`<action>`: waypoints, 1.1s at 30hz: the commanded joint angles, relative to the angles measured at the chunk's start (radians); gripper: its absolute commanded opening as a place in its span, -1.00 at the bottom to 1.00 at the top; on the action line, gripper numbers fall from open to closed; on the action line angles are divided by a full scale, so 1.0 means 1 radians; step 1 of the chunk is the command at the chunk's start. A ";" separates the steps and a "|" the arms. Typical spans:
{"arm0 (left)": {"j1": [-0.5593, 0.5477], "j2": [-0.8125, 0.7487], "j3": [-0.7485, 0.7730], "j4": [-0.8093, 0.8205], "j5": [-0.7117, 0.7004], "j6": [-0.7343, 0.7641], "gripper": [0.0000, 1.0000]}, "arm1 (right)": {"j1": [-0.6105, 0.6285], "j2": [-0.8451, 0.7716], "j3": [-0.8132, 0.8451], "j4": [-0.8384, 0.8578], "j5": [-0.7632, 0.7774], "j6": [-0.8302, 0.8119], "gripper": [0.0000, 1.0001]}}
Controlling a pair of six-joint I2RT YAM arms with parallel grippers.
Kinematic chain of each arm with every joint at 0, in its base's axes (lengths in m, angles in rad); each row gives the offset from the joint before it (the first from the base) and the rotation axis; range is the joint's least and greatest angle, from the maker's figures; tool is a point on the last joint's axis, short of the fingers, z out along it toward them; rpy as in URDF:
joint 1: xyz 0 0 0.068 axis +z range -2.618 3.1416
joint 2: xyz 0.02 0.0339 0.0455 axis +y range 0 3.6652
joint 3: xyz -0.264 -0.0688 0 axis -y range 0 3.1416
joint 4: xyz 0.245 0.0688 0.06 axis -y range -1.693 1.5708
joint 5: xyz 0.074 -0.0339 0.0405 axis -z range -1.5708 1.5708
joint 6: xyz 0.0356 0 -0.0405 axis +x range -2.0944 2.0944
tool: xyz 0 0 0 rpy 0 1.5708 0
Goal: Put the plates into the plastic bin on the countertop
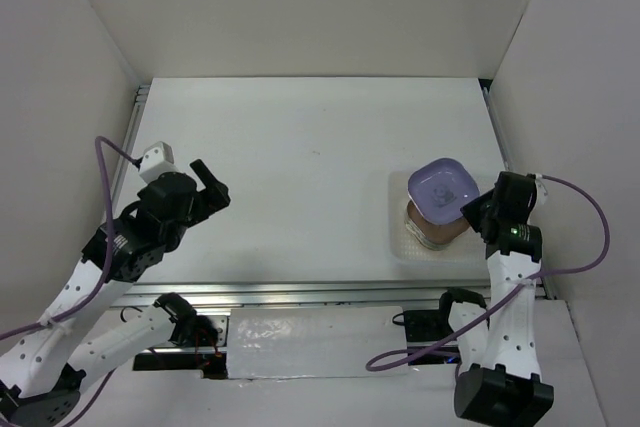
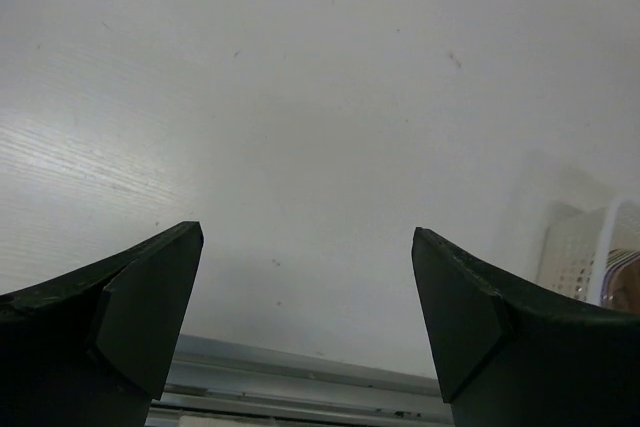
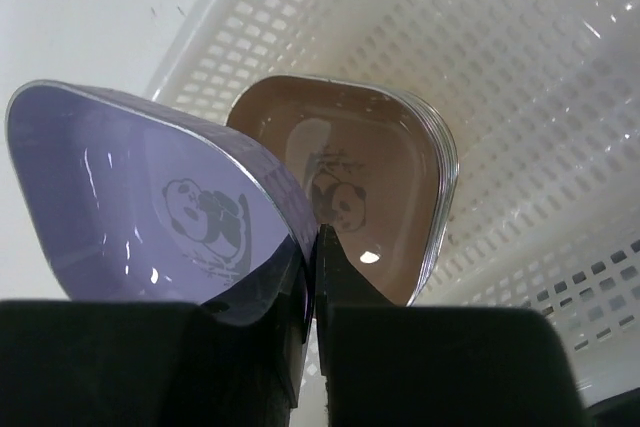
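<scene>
A purple plate (image 1: 442, 187) with a panda print hangs tilted over the plastic bin (image 1: 398, 247) at the right of the countertop (image 1: 300, 147). My right gripper (image 1: 470, 210) is shut on that plate's near rim. In the right wrist view the purple plate (image 3: 130, 197) sits left of the pinched gripper (image 3: 315, 247). Below it a brown plate (image 3: 370, 187) tops a small stack on the bin's perforated floor (image 3: 520, 67). My left gripper (image 1: 212, 187) stands open and holds nothing above the bare left side of the countertop. The left wrist view shows the gripper (image 2: 308, 287) spread wide, with a corner of the bin (image 2: 575, 252) at the right.
A metal rail (image 1: 300, 292) runs along the near edge of the countertop, and another rail (image 1: 138, 117) runs along its left side. White walls (image 1: 300, 7) close in the back and both sides. Purple cables (image 1: 590, 247) loop off both arms.
</scene>
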 commanded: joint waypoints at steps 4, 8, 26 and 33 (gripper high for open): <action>0.049 -0.015 -0.013 0.008 0.099 0.091 0.99 | -0.024 -0.016 0.002 -0.045 -0.051 -0.018 -0.71; 0.077 -0.007 -0.004 0.013 0.123 0.107 0.99 | -0.035 -0.025 0.014 -0.062 -0.049 -0.018 0.05; 0.214 0.254 0.476 -0.147 0.094 0.409 0.99 | 0.102 -0.068 0.792 -0.430 -0.156 -0.294 1.00; 0.220 0.120 0.619 -0.250 0.053 0.424 0.99 | 0.316 -0.169 1.052 -0.527 -0.100 -0.310 1.00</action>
